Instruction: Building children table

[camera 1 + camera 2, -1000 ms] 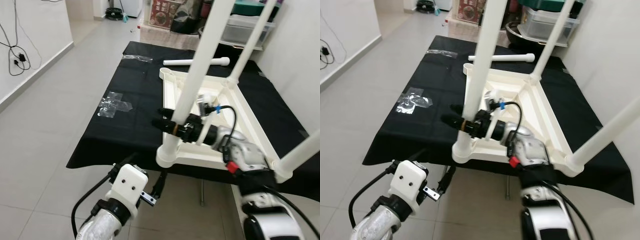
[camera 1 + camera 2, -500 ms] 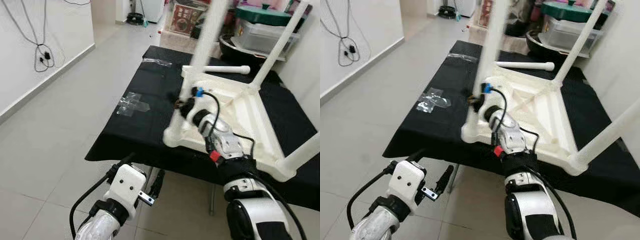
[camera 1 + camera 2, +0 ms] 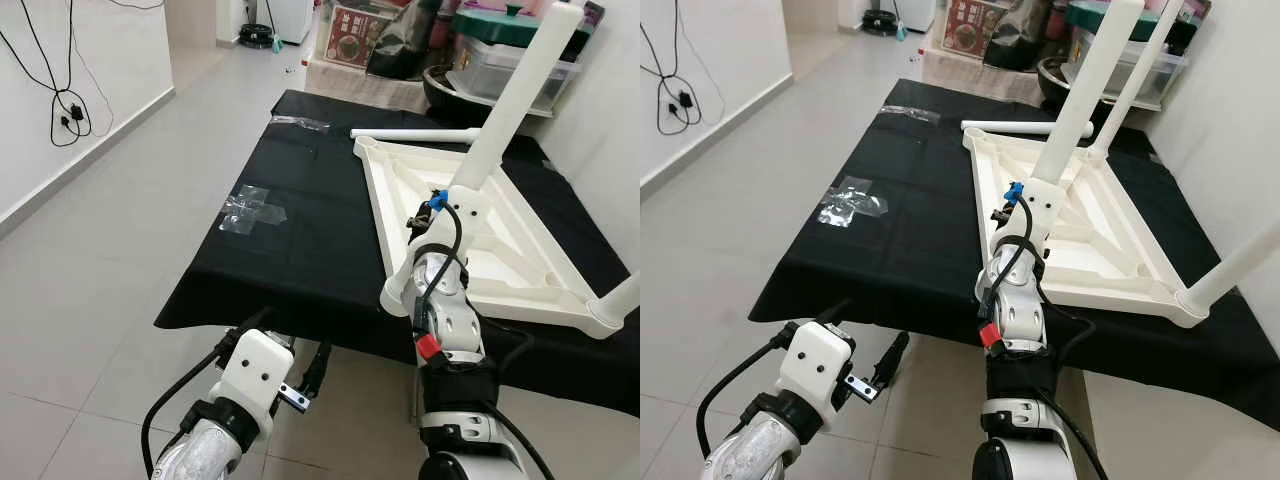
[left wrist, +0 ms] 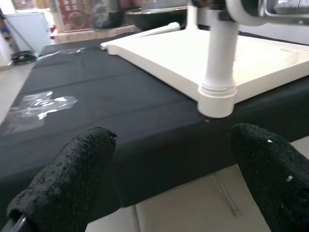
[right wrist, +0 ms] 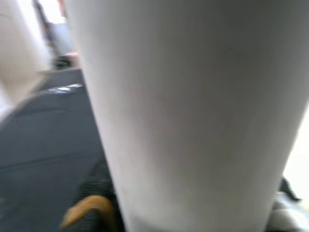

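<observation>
Jaws clamp the upright, slightly tilted leg (image 3: 1072,96).

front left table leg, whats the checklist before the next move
1. Front left leg stands in its corner socket: ok.
2. Leg pushed fully home: cannot tell.
3. Right tool has a firm hold on that leg: cannot tell, the wrist view is blurred.
4. Left tool open, low by the table edge, apart from the parts: ok.
5. Tabletop lies upside down on the black cloth: ok.
6. All legs fitted: not ok, a loose leg lies beyond the tabletop.
</observation>
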